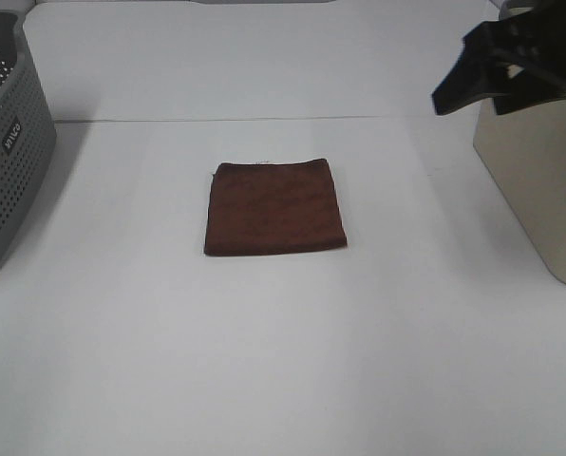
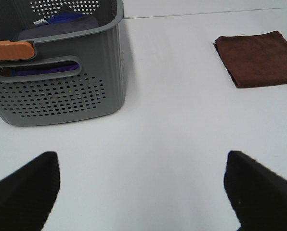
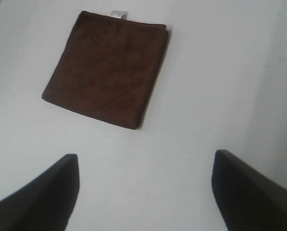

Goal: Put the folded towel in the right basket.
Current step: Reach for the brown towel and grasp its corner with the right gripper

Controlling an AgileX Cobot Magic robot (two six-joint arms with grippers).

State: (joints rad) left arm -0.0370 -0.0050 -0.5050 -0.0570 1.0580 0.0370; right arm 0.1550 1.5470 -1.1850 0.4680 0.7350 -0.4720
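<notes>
Fingers [image 2: 23, 187] of the left gripper [image 2: 143, 192] stand spread wide, with nothing between them. Ahead of them is the grey perforated basket [image 2: 57, 96], which holds purple cloth [image 2: 61, 21]; an orange piece [image 2: 11, 49] sits at its rim. The folded towel [image 3: 107, 72] lies flat on the white table [image 1: 122, 361], ahead of the right gripper [image 3: 143, 192]. That gripper's fingers [image 3: 249, 187] are likewise parted and empty, clear of the cloth. Judged step: approach, no grasp yet. The next move calls for descent onto a towel edge, a pinch and a lift. The right basket [image 1: 539, 190] stands beside that gripper; its contents are hidden.
</notes>
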